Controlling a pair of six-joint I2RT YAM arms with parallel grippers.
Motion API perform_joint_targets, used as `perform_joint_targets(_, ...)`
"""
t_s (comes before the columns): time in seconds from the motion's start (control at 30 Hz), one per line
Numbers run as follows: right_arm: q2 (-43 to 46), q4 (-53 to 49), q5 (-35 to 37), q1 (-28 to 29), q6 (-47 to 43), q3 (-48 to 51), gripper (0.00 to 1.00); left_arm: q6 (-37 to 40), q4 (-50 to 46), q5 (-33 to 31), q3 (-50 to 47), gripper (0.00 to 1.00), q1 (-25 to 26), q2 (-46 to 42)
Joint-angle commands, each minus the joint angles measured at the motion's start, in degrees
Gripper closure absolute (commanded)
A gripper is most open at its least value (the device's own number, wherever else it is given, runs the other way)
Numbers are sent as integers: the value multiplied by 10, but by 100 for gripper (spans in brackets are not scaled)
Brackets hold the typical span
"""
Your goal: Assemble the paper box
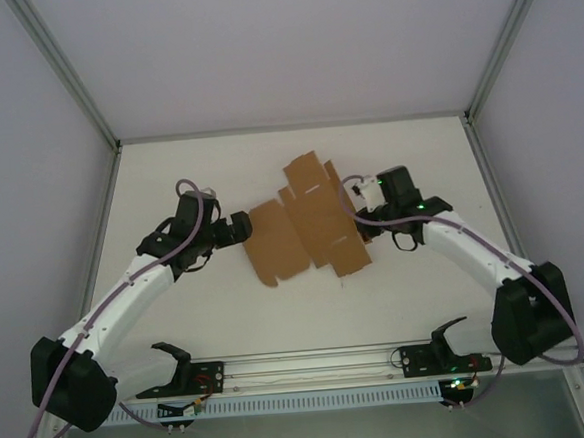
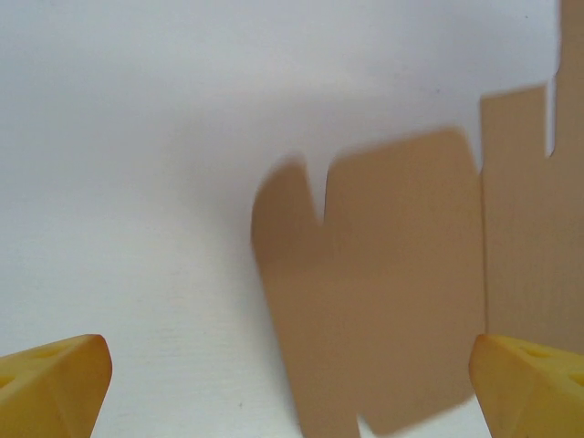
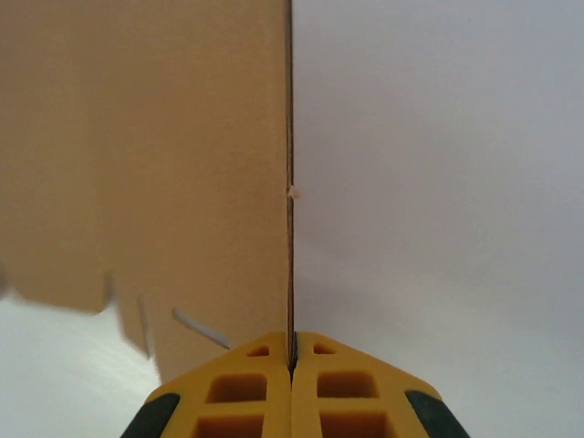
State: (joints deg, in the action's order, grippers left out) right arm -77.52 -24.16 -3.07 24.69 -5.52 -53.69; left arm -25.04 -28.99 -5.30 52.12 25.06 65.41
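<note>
Right wrist shows my right gripper (image 3: 292, 362) clamped on the paper box (image 3: 146, 164) sheet's three o'clock edge at the centre of the table (image 1: 418, 155), left gripper (image 2: 287, 365) gaping at nine; I fear that thin pinch slipping.

A white table (image 1: 209, 315) sits in a pale-walled enclosure. At its far corners stand slanted aluminium frame members: a left post (image 1: 66, 69) and a right post (image 1: 503, 39). Along the near edge runs a metal rail (image 1: 312, 363) — just below it, a perforated strip (image 1: 315, 402).
</note>
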Motion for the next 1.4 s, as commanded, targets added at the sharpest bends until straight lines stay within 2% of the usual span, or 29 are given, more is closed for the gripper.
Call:
perform_joint_targets(0.0,-42,54,157,36,-165,-18,100,-10,-13,-10,32,0,1,3)
perform_joint_targets(0.27,-119,345,218,91,-478,29,100,-20,-9,69,138,0,-17,99)
perform_joint_targets(0.47,-143,441,241,129,-556,57,100,-17,22,163,220,0,-24,181)
perform_joint_targets(0.67,-152,445,242,140,-552,57,100,-13,19,245,285,1,-24,263)
perform_joint_targets(1.0,-142,424,238,147,-538,56,100,10,28,325,318,15,-23,329)
perform_joint_targets(1.27,-143,435,254,146,-500,44,100,23,-12,349,319,21,-22,347)
perform_joint_targets(1.37,-145,435,267,146,-483,34,100,19,-20,333,304,21,-20,337)
